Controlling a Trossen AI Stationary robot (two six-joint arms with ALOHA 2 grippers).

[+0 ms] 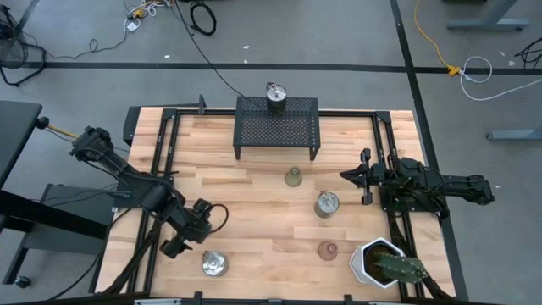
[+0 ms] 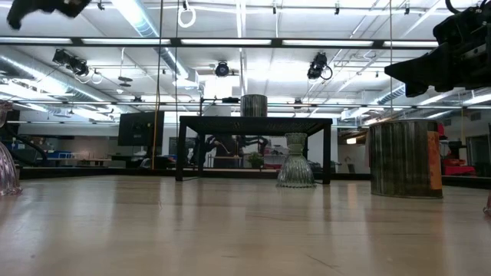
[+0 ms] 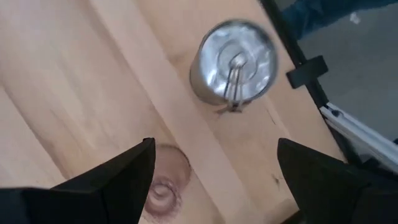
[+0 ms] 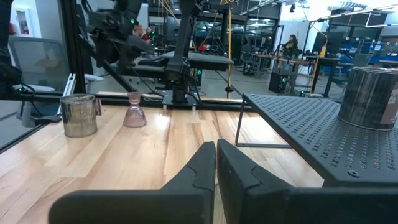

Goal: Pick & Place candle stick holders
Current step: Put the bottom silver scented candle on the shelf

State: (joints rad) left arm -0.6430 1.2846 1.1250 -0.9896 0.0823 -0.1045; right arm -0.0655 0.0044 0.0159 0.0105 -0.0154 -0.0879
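Note:
My left gripper (image 3: pixel 214 177) hangs open over the near left of the table, pointing steeply down. A small pink glass holder (image 3: pixel 164 186) stands on the wood just beside one finger (image 3: pixel 124 180), apart from it as far as I can see. A silvery holder (image 3: pixel 233 61) stands a little beyond it, also seen near the front edge (image 1: pixel 214 263). Another silvery holder (image 1: pixel 327 203), an olive-green glass one (image 1: pixel 293 177) and a second pink one (image 1: pixel 328 250) stand mid-table. A third silvery holder (image 1: pixel 276 96) sits on the black mesh rack (image 1: pixel 277 127). My right gripper (image 4: pixel 216 168) is shut and level at the right side.
A white hexagonal pot with a cactus (image 1: pixel 373 261) stands at the near right corner. The mesh rack spans the far middle of the table. Black frame rails (image 1: pixel 165 144) run along the left and right sides. Bare wood lies between the holders.

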